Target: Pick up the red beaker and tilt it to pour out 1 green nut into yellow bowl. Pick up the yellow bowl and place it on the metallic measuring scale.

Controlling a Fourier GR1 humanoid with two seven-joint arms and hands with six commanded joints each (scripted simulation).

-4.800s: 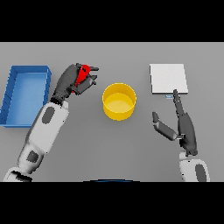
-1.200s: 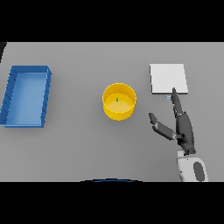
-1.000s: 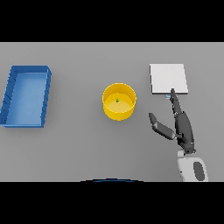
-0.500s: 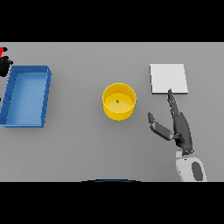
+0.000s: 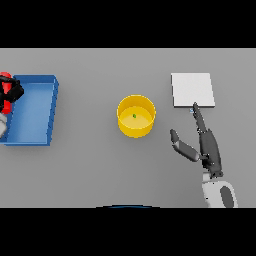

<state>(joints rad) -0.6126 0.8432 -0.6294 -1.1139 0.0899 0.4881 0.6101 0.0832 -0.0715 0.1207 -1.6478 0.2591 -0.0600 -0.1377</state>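
Observation:
The yellow bowl (image 5: 136,116) stands upright in the middle of the table with one small green nut (image 5: 134,116) inside it. To its right, farther back, lies the flat metallic scale (image 5: 192,90). My right hand (image 5: 206,145) rests open on the table right of the bowl, fingers straight and pointing at the scale's near edge, thumb spread toward the bowl. At the far left edge my left hand (image 5: 11,93) is curled round the red beaker (image 5: 6,88), level with the blue bin's left wall; both are partly cut off by the frame.
A blue rectangular bin (image 5: 50,110) sits at the left of the table, its inside showing nothing. Bare grey table separates the bin, the bowl and the scale.
My left hand with the red beaker has come back into view at the far left edge and moved down beside the bin. A green nut now lies in the bowl. My right hand barely moved.

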